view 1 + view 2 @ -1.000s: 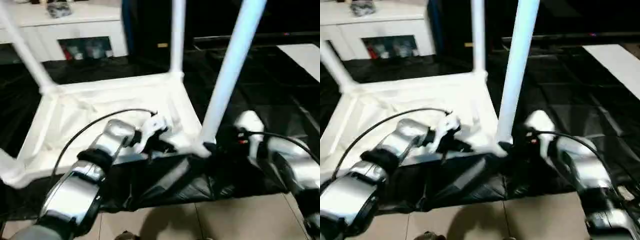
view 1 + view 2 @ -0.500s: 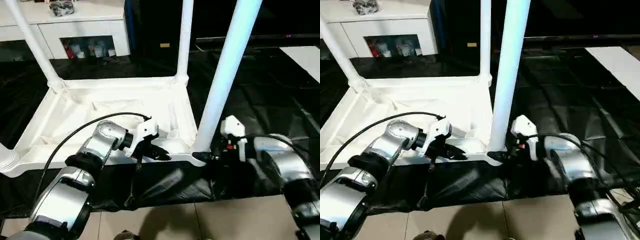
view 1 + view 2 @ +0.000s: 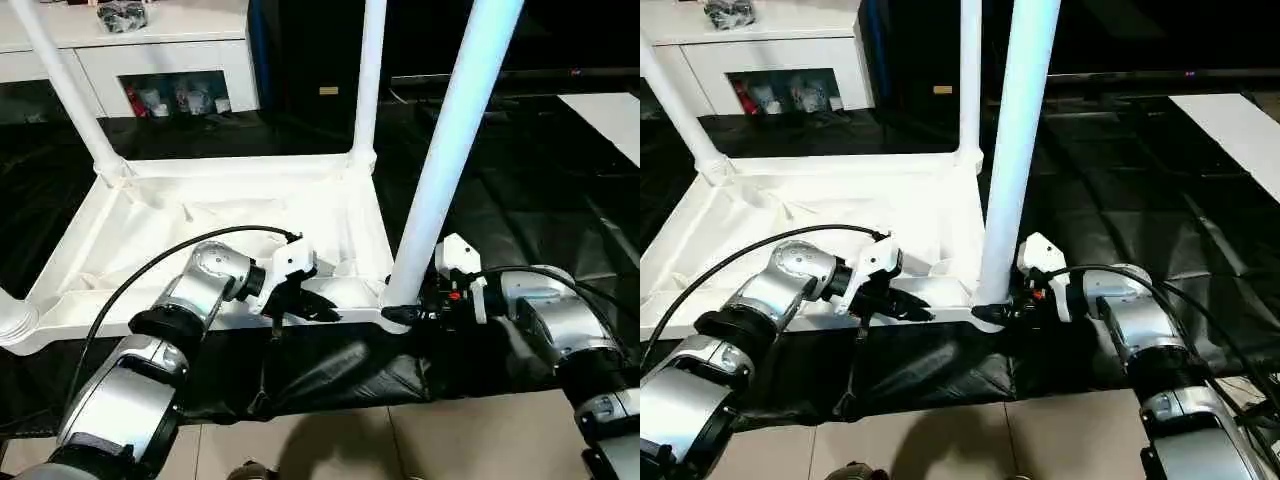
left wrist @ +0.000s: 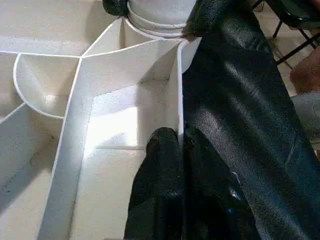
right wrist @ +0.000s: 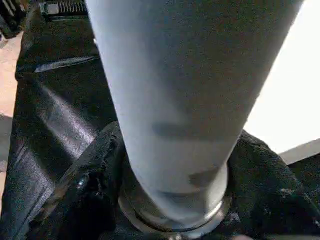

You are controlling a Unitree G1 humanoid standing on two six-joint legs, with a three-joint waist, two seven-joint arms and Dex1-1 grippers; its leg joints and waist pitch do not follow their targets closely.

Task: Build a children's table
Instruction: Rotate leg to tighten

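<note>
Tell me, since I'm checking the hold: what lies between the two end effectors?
In the left eye view, only the tabletop's near rim runs from the left end effector, pinching it, to the right end effector at the near leg's base.

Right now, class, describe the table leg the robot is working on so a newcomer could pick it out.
Find the upturned white tabletop on the black sheet. Legs stand upright in its corner sockets. The one meant is the nearest leg, at the corner closest to the robot, with the right pincer around its base.
</note>
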